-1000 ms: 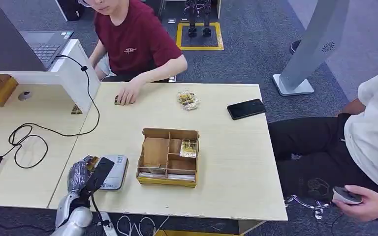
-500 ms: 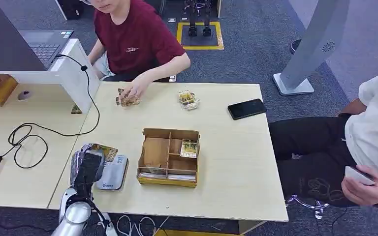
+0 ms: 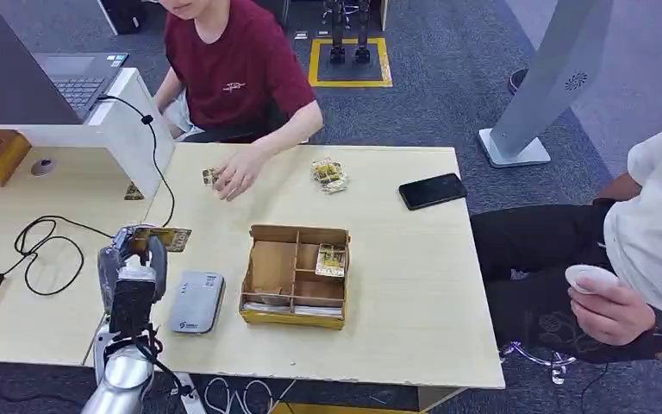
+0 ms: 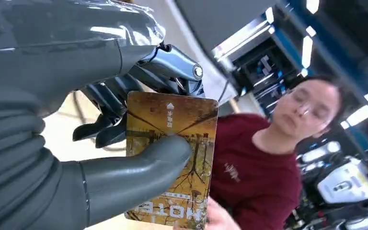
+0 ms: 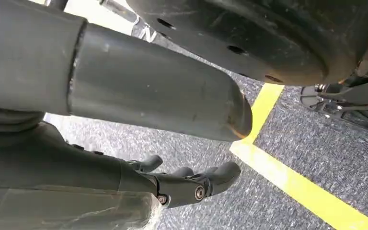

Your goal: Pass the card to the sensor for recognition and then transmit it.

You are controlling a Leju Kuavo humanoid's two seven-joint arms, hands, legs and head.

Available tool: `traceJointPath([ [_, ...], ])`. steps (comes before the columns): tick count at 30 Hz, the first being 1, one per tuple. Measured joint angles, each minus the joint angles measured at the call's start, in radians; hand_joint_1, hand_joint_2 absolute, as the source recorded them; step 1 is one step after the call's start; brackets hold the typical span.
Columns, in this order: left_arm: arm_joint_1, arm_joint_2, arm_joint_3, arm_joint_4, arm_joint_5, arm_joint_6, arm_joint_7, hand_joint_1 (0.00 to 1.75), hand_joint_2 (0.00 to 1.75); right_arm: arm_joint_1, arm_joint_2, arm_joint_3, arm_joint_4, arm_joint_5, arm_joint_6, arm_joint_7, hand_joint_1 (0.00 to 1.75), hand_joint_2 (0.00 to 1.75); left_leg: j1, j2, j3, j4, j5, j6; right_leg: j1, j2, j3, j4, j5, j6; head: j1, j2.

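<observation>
My left hand (image 3: 131, 259) is raised above the table's left front, pinching a brown-and-yellow card (image 3: 165, 239) between thumb and fingers. In the left wrist view the card (image 4: 172, 158) stands upright under my thumb (image 4: 139, 167), its printed face toward the camera. The grey card sensor (image 3: 197, 302) lies flat on the table just right of and below the hand, uncovered. My right hand (image 5: 191, 184) hangs over grey carpet with its fingers loosely apart and nothing in them.
A wooden divided box (image 3: 295, 274) with cards stands right of the sensor. A person in red across the table handles cards (image 3: 214, 177); more cards (image 3: 329, 175) and a phone (image 3: 432, 191) lie further right. A cable (image 3: 47, 250) loops at left. Another person sits at right.
My left hand has lifted the card off the sensor and carried it up and away toward the far side. The person's hand across the table shifted over its cards.
</observation>
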Motion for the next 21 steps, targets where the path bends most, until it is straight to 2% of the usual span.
traceJointPath([
  [3, -0.01, 0.007, -0.012, -0.005, -0.133, 0.092, 0.005, 1.75, 1.75, -0.001, 0.0, 0.0, 0.0, 0.015, 0.011, 0.0, 0.0, 0.0, 0.0, 0.0, 0.0, 0.0, 0.0, 0.0, 0.0, 0.0, 0.0, 0.0, 0.0, 0.0, 0.0, 0.0],
  [5, -0.026, 0.021, -0.023, 0.001, -0.291, 0.157, 0.025, 1.75, 1.75, -0.003, 0.0, 0.001, 0.0, 0.029, 0.022, 0.0, 0.0, 0.0, 0.0, 0.0, 0.0, 0.0, 0.0, 0.0, 0.0, 0.0, 0.0, 0.0, 0.0, 0.0, 0.0, 0.0],
  [7, -0.048, 0.027, -0.02, 0.015, -0.45, 0.162, 0.015, 1.75, 1.75, -0.006, 0.0, 0.002, 0.0, 0.037, 0.024, 0.0, 0.0, 0.0, 0.0, 0.0, 0.0, 0.0, 0.0, 0.0, 0.0, 0.0, 0.0, 0.0, 0.0, 0.0, 0.0, 0.0],
  [10, -0.08, 0.015, 0.016, 0.031, -0.632, 0.164, -0.03, 1.75, 1.75, -0.008, 0.0, 0.009, 0.0, 0.059, 0.025, 0.0, 0.0, 0.0, 0.0, 0.0, 0.0, 0.0, 0.0, 0.0, 0.0, 0.0, 0.0, 0.0, 0.0, 0.0, 0.0, 0.0],
  [14, -0.133, -0.014, 0.082, 0.057, -0.838, 0.164, -0.032, 1.75, 1.75, -0.013, 0.0, 0.022, 0.0, 0.072, 0.029, -0.004, 0.0, 0.0, 0.0, 0.0, 0.0, 0.0, 0.0, 0.0, 0.0, 0.0, 0.0, 0.0, 0.0, 0.0, 0.0, 0.0],
  [17, -0.157, -0.03, 0.126, 0.077, -0.884, 0.164, -0.046, 1.75, 1.75, -0.014, -0.001, 0.026, 0.0, 0.072, 0.031, -0.006, 0.0, 0.0, 0.0, 0.0, 0.0, 0.0, 0.0, 0.0, 0.0, 0.0, 0.0, 0.0, 0.0, 0.0, 0.0, 0.0],
  [21, -0.168, -0.051, 0.162, 0.098, -0.881, 0.164, -0.068, 1.75, 1.75, -0.015, -0.001, 0.026, 0.0, 0.072, 0.031, -0.005, 0.0, 0.0, 0.0, 0.0, 0.0, 0.0, 0.0, 0.0, 0.0, 0.0, -0.001, 0.0, 0.0, 0.0, 0.0, 0.0],
])
